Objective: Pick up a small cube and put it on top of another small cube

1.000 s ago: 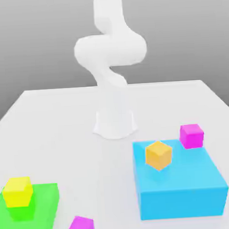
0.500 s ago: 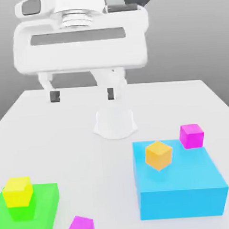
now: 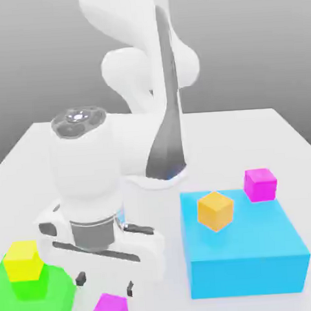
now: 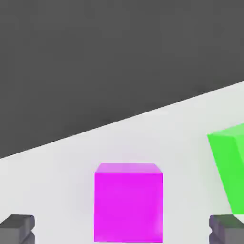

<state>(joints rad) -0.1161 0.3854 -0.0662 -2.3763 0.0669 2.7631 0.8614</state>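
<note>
Exterior view first: your gripper (image 3: 105,283) hangs low over the table (image 3: 48,152) at the near edge, jaws spread wide and empty, fingertips just above the near magenta cube (image 3: 109,309). That cube sits on the bare table, just beside the green block (image 3: 60,295) that carries a yellow cube (image 3: 23,259). A second magenta cube (image 3: 259,184) rests well apart, on the far corner of the big blue block (image 3: 244,246). The orange cube (image 3: 215,211), your target base, stands on the blue block's top, near its corner on the exterior view's left.

Hand view: the magenta cube (image 4: 128,201) sits centred between the two dark fingertips (image 4: 17,228), with clear gaps either side. The green block (image 4: 230,167) is off to one side, apart from the cube.

Handling, as a judgement: expect a light, rigid cube with smooth flat faces, possibly a little slippery. Take it across two opposite side faces, around mid-height, squared up so it doesn't twist.

No brands, labels or writing are legible on anything.
</note>
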